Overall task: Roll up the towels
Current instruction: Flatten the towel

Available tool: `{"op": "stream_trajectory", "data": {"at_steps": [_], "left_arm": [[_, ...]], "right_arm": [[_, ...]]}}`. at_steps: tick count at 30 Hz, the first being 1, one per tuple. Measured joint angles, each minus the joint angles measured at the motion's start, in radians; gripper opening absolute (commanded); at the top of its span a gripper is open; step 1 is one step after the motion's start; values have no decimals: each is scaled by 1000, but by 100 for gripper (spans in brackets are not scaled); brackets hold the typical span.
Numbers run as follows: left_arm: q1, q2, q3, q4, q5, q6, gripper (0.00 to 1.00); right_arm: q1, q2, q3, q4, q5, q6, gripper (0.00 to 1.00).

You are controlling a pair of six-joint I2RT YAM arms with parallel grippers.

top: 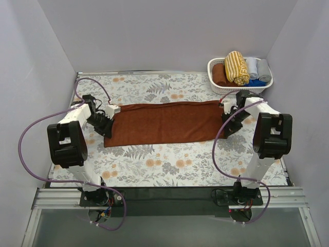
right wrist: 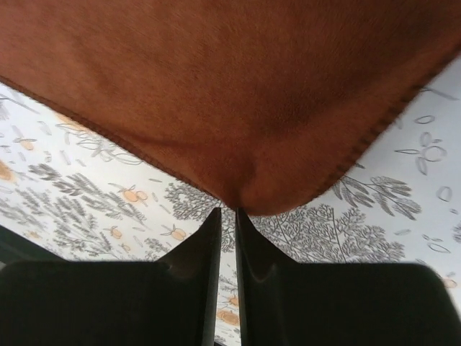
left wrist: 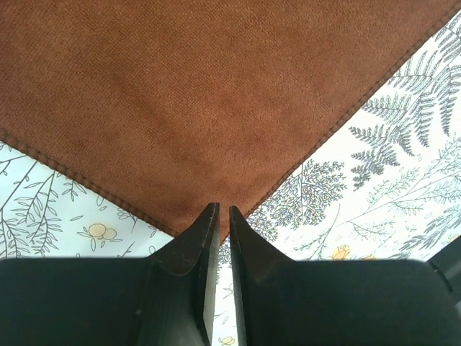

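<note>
The long rust-brown towel [top: 164, 122] lies flat across the middle of the floral table, and also shows in the left wrist view [left wrist: 216, 94] and the right wrist view [right wrist: 238, 86]. My left gripper [top: 106, 131] is at its left end; its jaws [left wrist: 223, 209] are slightly open over a corner of the towel. My right gripper [top: 225, 131] is at the right end; its jaws [right wrist: 227, 211] pinch the near right corner, which bulges up slightly. The mustard-yellow striped towel [top: 236, 67] sits rolled in the basket.
A white basket [top: 213, 85] stands at the back right corner, holding the yellow roll, a brown roll [top: 220, 74], grey rolls [top: 257, 67] and a blue one [top: 255, 82]. Grey walls close in the table on three sides. Purple cables loop off both arms.
</note>
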Motion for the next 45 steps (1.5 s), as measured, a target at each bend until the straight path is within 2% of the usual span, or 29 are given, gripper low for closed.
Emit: {"op": "stream_trajectory", "data": {"at_steps": [4, 12, 23, 33, 45], "left_arm": [[0, 1, -1, 12, 3, -11, 11], [0, 4, -30, 39, 3, -14, 11], [0, 4, -35, 39, 8, -15, 11], [0, 4, -28, 41, 14, -27, 11], [0, 3, -89, 54, 19, -21, 8]], "right_arm": [[2, 39, -77, 51, 57, 7, 16], [0, 27, -93, 58, 75, 20, 17], [0, -131, -61, 59, 14, -23, 18], [0, -2, -50, 105, 23, -19, 17], [5, -22, -140, 209, 79, -23, 16]]}}
